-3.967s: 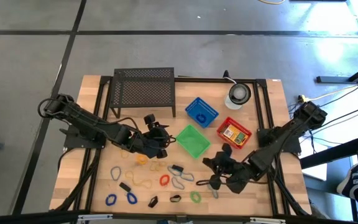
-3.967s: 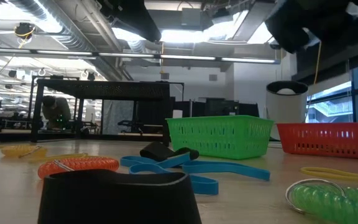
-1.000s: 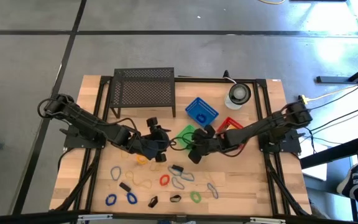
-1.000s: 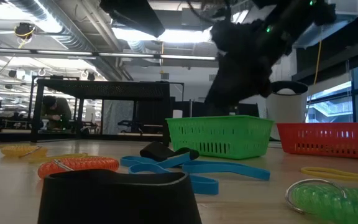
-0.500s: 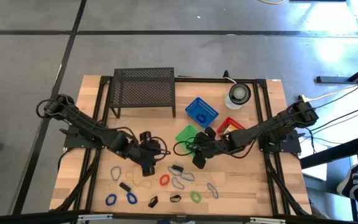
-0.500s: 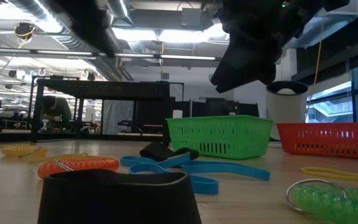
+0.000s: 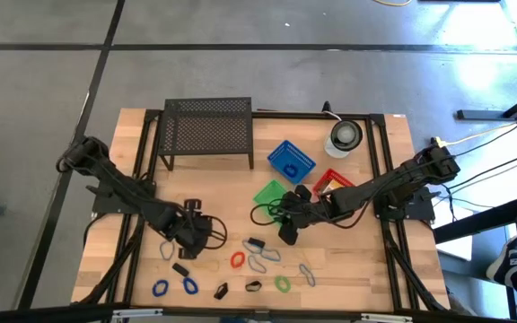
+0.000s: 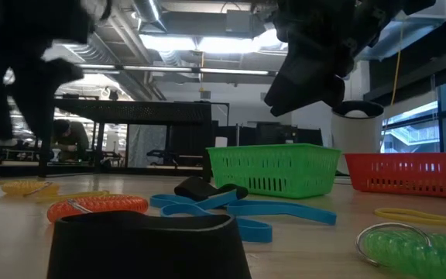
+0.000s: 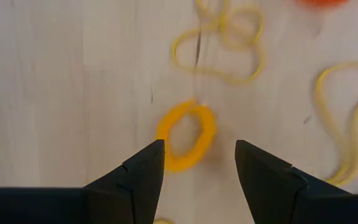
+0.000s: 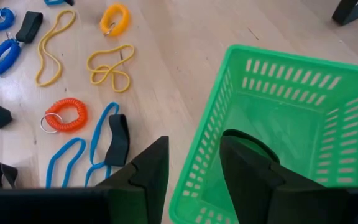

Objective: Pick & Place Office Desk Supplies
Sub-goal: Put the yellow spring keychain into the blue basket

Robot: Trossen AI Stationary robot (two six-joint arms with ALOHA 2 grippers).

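The office desk supplies lie loose on the near half of the table: a red-orange coil [image 7: 238, 260], blue loops [image 7: 260, 260], a green coil [image 7: 282, 283], blue coils [image 7: 160, 288], black clips [image 7: 221, 290] and yellow bands [image 7: 206, 266]. My left gripper [image 7: 196, 235] points down, open, just above an orange coil loop [image 9: 186, 137] that lies flat on the wood between its fingers. My right gripper [image 7: 287, 230] hangs open over the near rim of the green basket [image 10: 272, 112]. A dark shape [image 10: 248, 142] shows in the basket behind one finger; what it is, I cannot tell.
A black mesh rack [image 7: 207, 130] stands at the far side. A blue basket [image 7: 291, 161], a red basket [image 7: 339, 184] and a round white and grey object [image 7: 344, 135] sit to the right of it. The right arm crosses over the red and green baskets.
My left gripper has swung toward the table's near left and come down, tipping to point steeply downward over the orange coil. My right gripper has come down a little above the green basket and drifted toward its near rim, then kept still.
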